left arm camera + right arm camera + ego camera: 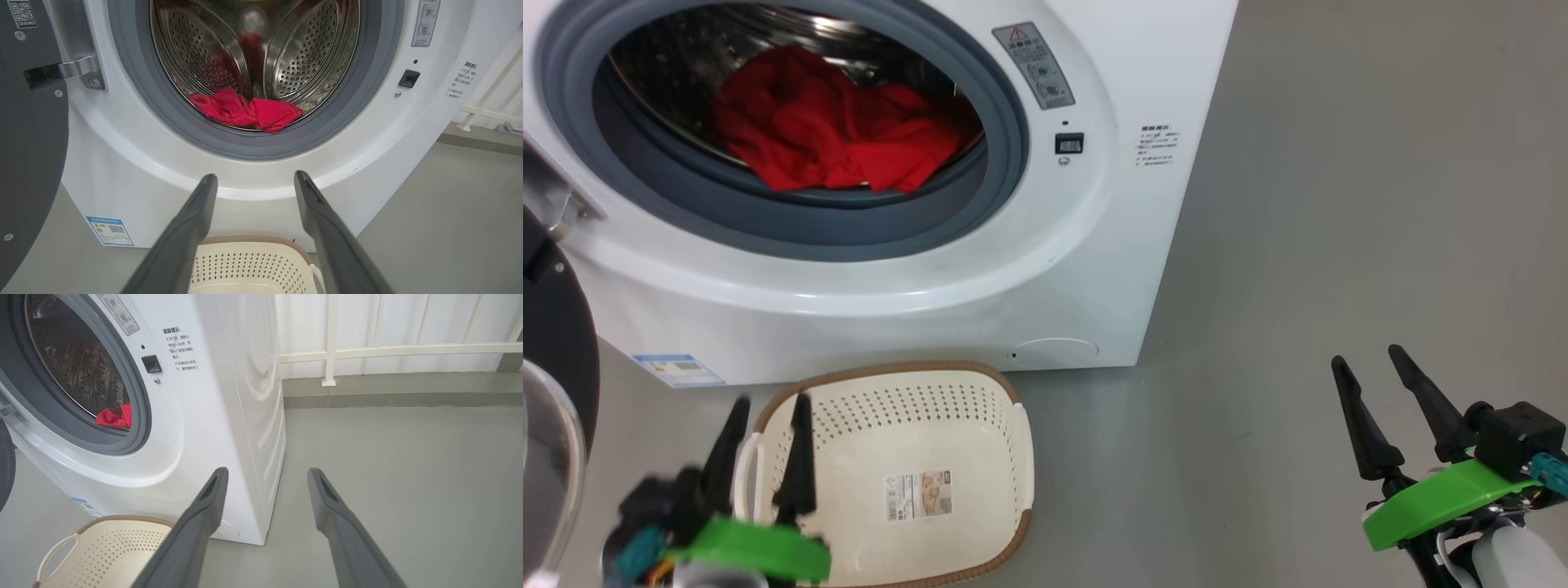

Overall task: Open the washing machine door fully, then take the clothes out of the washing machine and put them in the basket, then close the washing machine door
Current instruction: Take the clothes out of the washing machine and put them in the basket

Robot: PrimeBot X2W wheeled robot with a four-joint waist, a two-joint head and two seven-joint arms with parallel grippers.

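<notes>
Red fabric, the clothes (837, 131), lies heaped at the front bottom of the perforated steel drum (302, 53), just behind the grey rubber gasket (1005, 147). The drum belongs to the washing machine (980, 278), a white front-loader standing on a grey floor (1298, 204).

The washing machine door (556, 343), round and black-rimmed with a clear glass bowl, is swung wide to the robot's left. That leaves the mouth of the drum unobstructed.

The basket (890, 369), cream perforated plastic with a brown woven-look rim, sits on the floor directly below the opening and close against the machine's base. Whether it touches the base cannot be told. It holds no clothes, only its paper label. Its place suggests that a garment drawn out of the drum would need only a short drop.

The left pincer (772, 402) hangs low over the basket's left edge. Its two dark fingers are spread wide with nothing between them, and they point up toward the drum. In its wrist view the red heap lies ahead, in line with the gap between the fingers.

The right pincer (1366, 356) is well off to the right over bare floor, likewise spread and empty, clear of the opening.

The door step looks finished, and no garment has yet been taken out. The left arm appears better placed to reach in first.
</notes>
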